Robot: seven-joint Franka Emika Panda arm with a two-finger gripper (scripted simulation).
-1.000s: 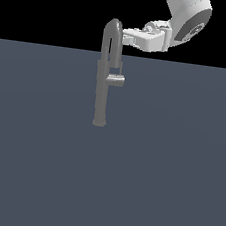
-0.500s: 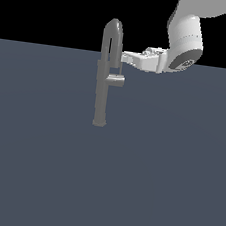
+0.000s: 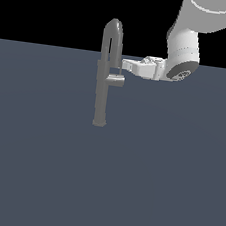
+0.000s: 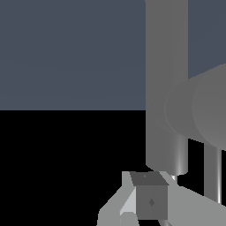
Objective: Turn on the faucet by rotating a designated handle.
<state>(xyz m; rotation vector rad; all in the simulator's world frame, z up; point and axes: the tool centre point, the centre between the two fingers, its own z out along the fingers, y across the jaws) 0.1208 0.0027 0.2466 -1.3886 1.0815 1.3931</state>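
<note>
The grey faucet (image 3: 102,103) stands upright on the dark floor, its narrow arched spout on top. A stubby handle (image 3: 116,81) sticks out of the post at mid-height toward the exterior view's right. My gripper (image 3: 123,71) reaches in from that side and sits just above the handle's rounded end, beside the spout; whether it touches I cannot tell. In the wrist view the faucet post (image 4: 167,66) and the thick handle (image 4: 198,112) loom close. There the gripper (image 4: 150,201) shows its fingertips pressed together, shut on nothing.
A flat dark grey-blue floor (image 3: 103,184) spreads around the faucet's foot. My white arm (image 3: 184,48) comes down from the upper part of the exterior view's right side.
My arm has come down. The gripper has dropped from the level of the spout's arch to just above the handle. The faucet and handle look unmoved.
</note>
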